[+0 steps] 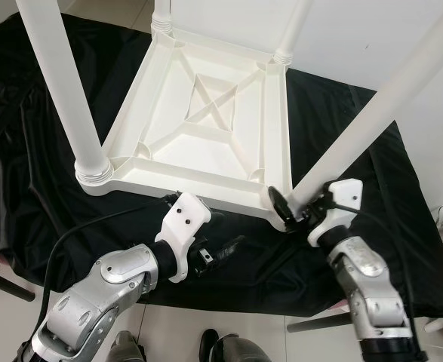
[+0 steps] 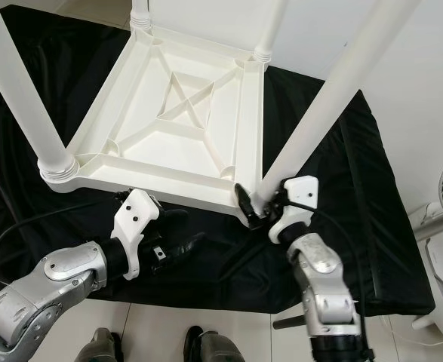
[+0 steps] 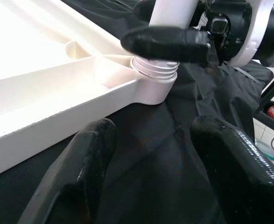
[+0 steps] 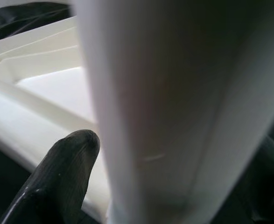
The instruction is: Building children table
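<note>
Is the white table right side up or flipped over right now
Flipped over: the tabletop lies ribbed underside up on the black cloth, legs pointing upward.

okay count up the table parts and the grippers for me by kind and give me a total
White plastic tabletop, upside down: 1
White round plastic legs: 4
Black-fingered grippers, left gripper and right gripper: 2
Total: 7

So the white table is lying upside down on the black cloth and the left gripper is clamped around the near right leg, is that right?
Not quite. It is the right gripper that is clamped around that leg, as the left eye view shows. The left gripper is open over the black cloth, holding nothing. The white table does lie upside down.
</note>
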